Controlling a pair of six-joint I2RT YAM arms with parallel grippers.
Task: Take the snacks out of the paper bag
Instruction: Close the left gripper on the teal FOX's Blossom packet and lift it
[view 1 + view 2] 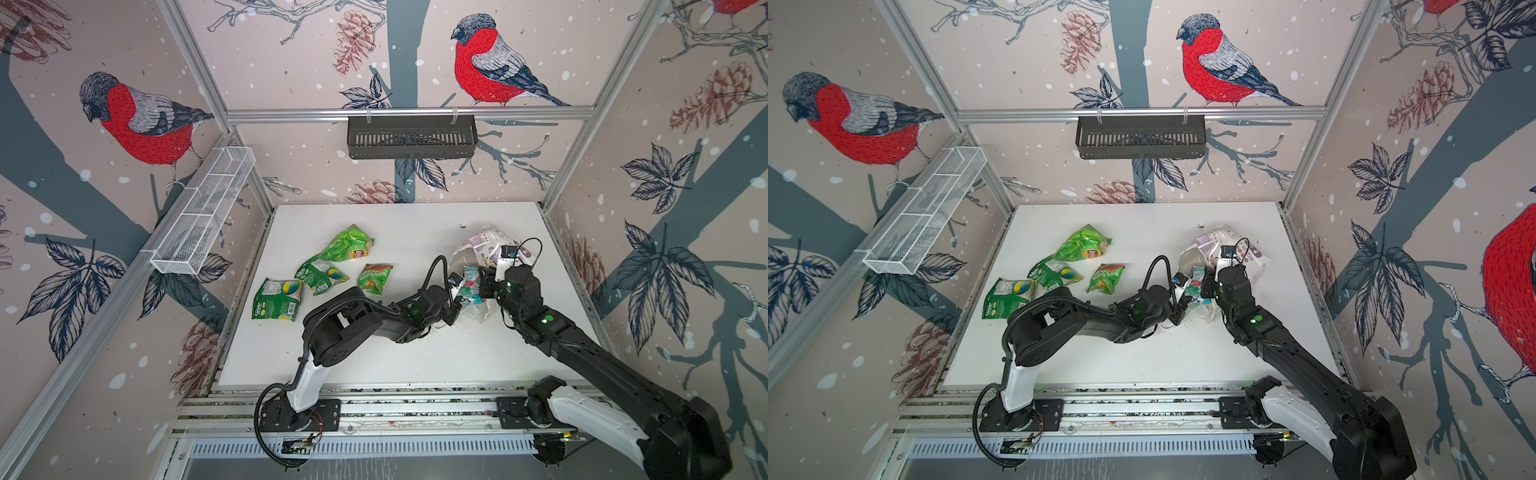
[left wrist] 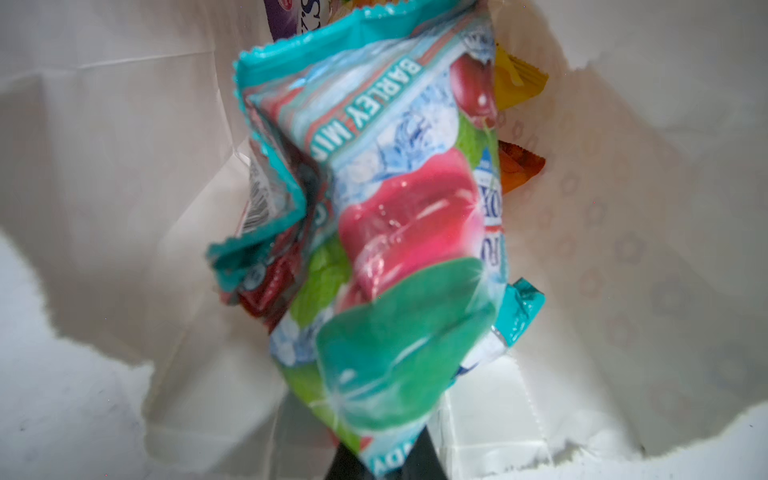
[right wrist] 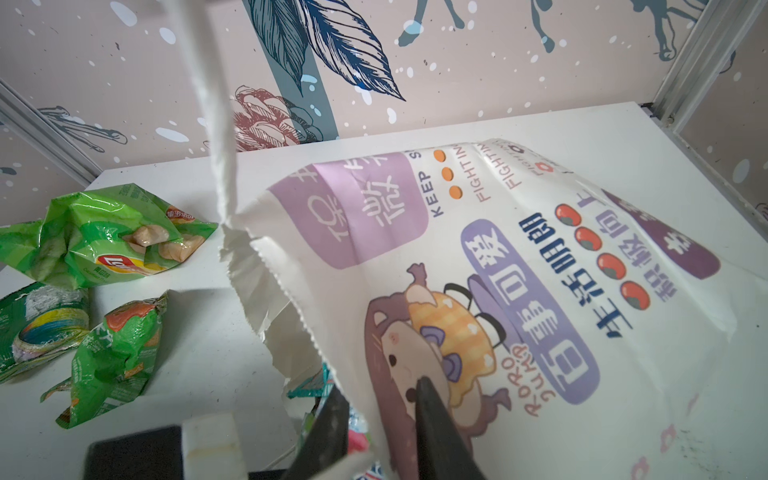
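Right claw (image 3: pixel 378 384) pinching upper lip of paper bag (image 3: pixel 519 249), lifting mouth open for access. Left claw (image 1: pixel 459 301) clenching teal packet (image 2: pixel 395 228), centre-right in both top views, sitting at bag mouth. Four green packets (image 1: pixel 348 245) lying left of centre, clearing working space.

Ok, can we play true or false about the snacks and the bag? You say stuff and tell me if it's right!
1. Four green packets lie on the table outside the paper bag. True.
2. The left gripper holds nothing. False: it is shut on a teal packet at the bag's mouth.
3. The paper bag stands upright. False: it lies on its side on the table.
4. The right gripper pinches the bag's edge, one finger inside and one outside. True.
5. Nothing is left inside the bag. False: a yellow packet and an orange packet show behind the teal one.
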